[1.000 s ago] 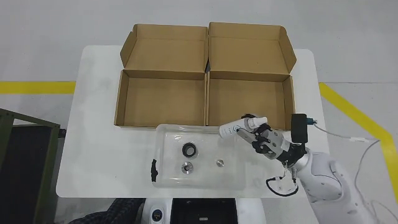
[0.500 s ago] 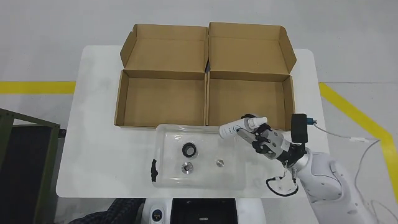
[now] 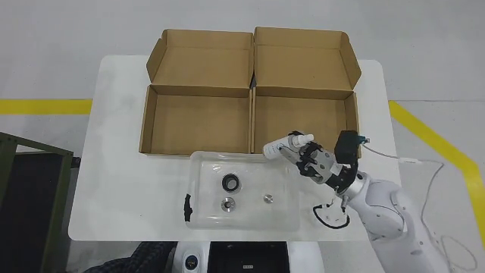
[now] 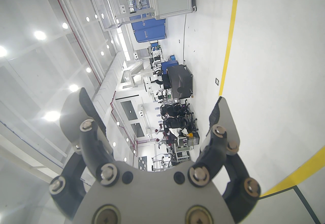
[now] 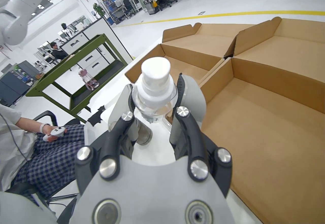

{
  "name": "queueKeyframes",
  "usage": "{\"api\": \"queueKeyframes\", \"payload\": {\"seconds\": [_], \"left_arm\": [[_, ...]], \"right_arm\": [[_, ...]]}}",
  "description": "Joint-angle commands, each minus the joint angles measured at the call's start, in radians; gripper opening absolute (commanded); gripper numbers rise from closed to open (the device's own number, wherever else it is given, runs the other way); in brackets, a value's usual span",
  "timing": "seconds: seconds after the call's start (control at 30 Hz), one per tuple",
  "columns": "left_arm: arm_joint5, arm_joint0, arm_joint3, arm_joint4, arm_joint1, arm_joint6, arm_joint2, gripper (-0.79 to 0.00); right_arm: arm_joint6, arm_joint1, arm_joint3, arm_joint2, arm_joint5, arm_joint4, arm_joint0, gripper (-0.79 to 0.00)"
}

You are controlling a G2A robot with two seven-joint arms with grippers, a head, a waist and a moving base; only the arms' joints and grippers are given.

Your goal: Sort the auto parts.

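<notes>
My right gripper (image 3: 297,150) is shut on a white capped cylindrical part (image 3: 279,149), held over the back right corner of the clear plastic tray (image 3: 198,168), just in front of the right cardboard box (image 3: 303,125). From the right wrist the part (image 5: 155,75) stands between the fingers (image 5: 188,98), its cap pointing up and back toward the camera. Inside the tray lie a black ring (image 3: 231,183), a metal disc (image 3: 227,205) and a small silver piece (image 3: 267,196). The left cardboard box (image 3: 195,125) holds nothing. My left gripper (image 4: 152,100) is open and faces the room, off the table.
Both boxes have their lids folded back toward the table's far edge. A black clip (image 3: 186,208) sits on the tray's left rim. A green cart (image 3: 23,189) stands left of the white table (image 3: 114,159). A cable (image 3: 402,159) trails from the right wrist.
My right arm has shifted left and slightly toward the right box, carrying the white part along. The parts in the tray have not moved.
</notes>
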Motion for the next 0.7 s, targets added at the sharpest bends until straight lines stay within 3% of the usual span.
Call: {"api": "queueKeyframes", "payload": {"seconds": [0.0, 0.27, 0.67], "left_arm": [[0.000, 0.000, 0.000, 0.000, 0.000, 0.000, 0.000, 0.000], [0.000, 0.000, 0.000, 0.000, 0.000, 0.000, 0.000, 0.000], [0.000, 0.000, 0.000, 0.000, 0.000, 0.000, 0.000, 0.000]], "right_arm": [[-0.014, -0.004, 0.004, -0.018, 0.038, -0.040, 0.018, -0.785], [-0.022, -0.021, 0.033, -0.099, 0.192, -0.187, 0.115, -0.785], [0.008, -0.049, 0.150, -0.192, 0.326, -0.254, 0.275, -0.785]]}}
